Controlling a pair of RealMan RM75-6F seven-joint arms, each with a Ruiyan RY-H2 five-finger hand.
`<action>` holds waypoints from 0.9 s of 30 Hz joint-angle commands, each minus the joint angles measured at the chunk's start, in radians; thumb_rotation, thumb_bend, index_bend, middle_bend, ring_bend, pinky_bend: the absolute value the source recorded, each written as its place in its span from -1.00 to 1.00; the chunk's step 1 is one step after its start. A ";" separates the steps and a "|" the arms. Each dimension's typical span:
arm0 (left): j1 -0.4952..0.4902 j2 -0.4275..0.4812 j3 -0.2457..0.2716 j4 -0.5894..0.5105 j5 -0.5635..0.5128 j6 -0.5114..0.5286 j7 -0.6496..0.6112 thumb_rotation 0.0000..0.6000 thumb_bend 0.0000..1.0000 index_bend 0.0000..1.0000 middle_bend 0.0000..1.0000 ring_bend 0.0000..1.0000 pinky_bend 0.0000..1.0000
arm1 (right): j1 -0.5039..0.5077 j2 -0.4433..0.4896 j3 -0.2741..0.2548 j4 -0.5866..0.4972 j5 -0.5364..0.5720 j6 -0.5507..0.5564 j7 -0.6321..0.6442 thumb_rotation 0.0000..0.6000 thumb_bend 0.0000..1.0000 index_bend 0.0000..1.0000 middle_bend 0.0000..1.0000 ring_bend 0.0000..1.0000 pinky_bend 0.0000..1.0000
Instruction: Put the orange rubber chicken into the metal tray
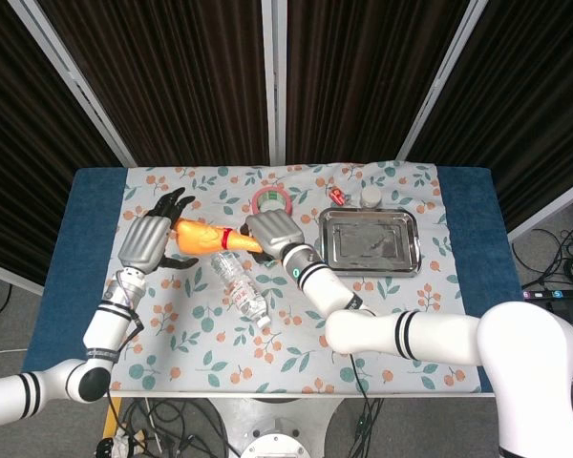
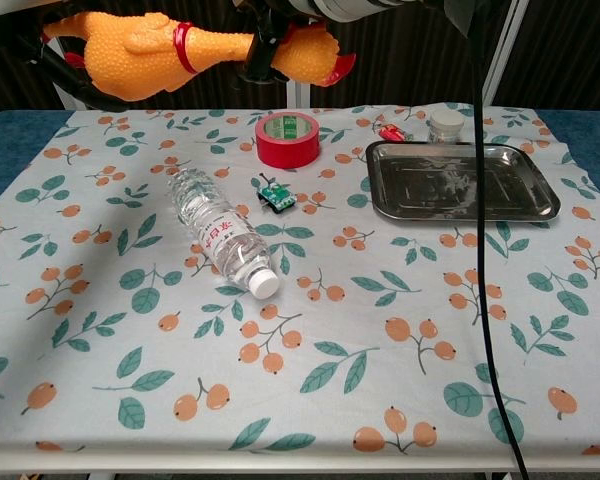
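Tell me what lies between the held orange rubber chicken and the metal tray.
Nothing visible blocks it: the orange rubber chicken hangs above the table, and the red tape roll below its path lies flat left of the metal tray, which is empty.

We see a clear plastic water bottle [image 2: 223,233] lying on its side left of centre in the chest view, white cap toward the lower right. Above and right of it stands a roll of red tape [image 2: 287,138] (green on the inner face). Between them lies a small green object [image 2: 276,196], too small to identify. At the upper right sit a small white-lidded jar [image 2: 445,125] and, just left of it, a tiny red item [image 2: 391,131]. All rest on a floral tablecloth [image 2: 400,330].
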 commanded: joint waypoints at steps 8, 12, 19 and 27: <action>0.001 0.013 -0.012 -0.019 -0.012 -0.012 -0.002 0.91 -0.75 -0.64 -0.84 -0.89 -0.43 | 0.010 0.000 -0.006 -0.005 0.007 -0.003 -0.003 1.00 0.25 0.76 0.52 0.38 0.92; -0.002 0.019 -0.014 -0.024 -0.028 -0.021 0.006 0.95 -0.75 -0.51 -0.67 -0.82 -0.42 | 0.013 0.005 -0.008 -0.009 0.012 -0.004 -0.003 1.00 0.25 0.76 0.52 0.38 0.92; 0.006 0.008 -0.021 -0.011 -0.011 -0.011 -0.026 0.81 -0.33 0.10 0.04 -0.20 -0.09 | 0.020 0.008 -0.021 -0.014 0.021 -0.003 -0.012 1.00 0.25 0.76 0.52 0.39 0.92; 0.011 0.000 -0.024 0.006 0.030 -0.011 -0.070 0.81 0.07 0.58 0.52 0.29 0.20 | 0.026 0.008 -0.025 -0.026 0.021 0.007 -0.017 1.00 0.25 0.76 0.52 0.39 0.92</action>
